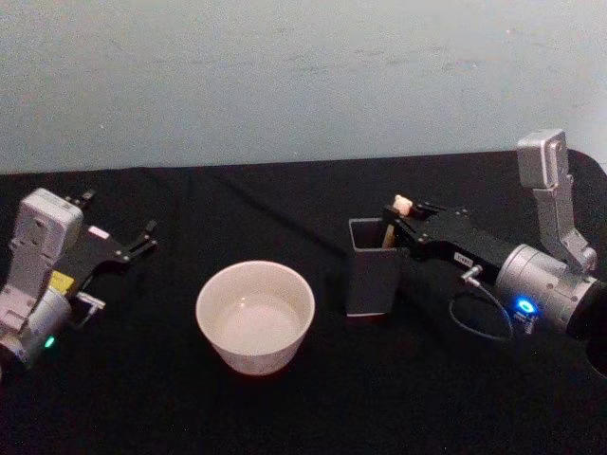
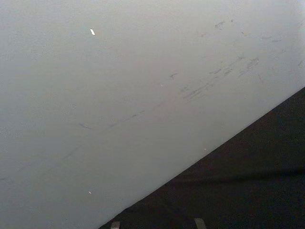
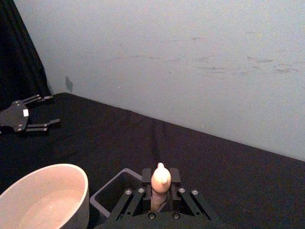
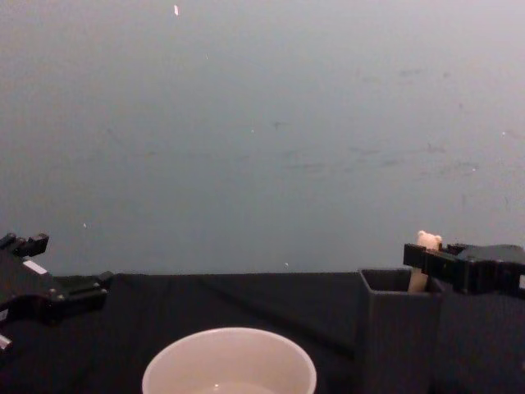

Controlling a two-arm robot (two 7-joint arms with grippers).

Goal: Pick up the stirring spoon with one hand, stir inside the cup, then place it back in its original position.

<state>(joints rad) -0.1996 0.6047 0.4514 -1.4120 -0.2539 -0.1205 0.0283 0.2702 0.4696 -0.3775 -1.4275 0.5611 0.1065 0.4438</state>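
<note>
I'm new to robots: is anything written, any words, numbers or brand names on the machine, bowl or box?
No text can be read.
On the right arm, a white strip behind the right hand gripping the stirring spoon: too blurred.
On the left arm, a yellow patch: too blurred.
On the open left hand, a white tag: too small.
On the cup and dark holder: no markings visible.

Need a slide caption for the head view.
Right tool grips the stirring spoon standing in the dark holder beside the cup; left tool open, parked left.
</note>
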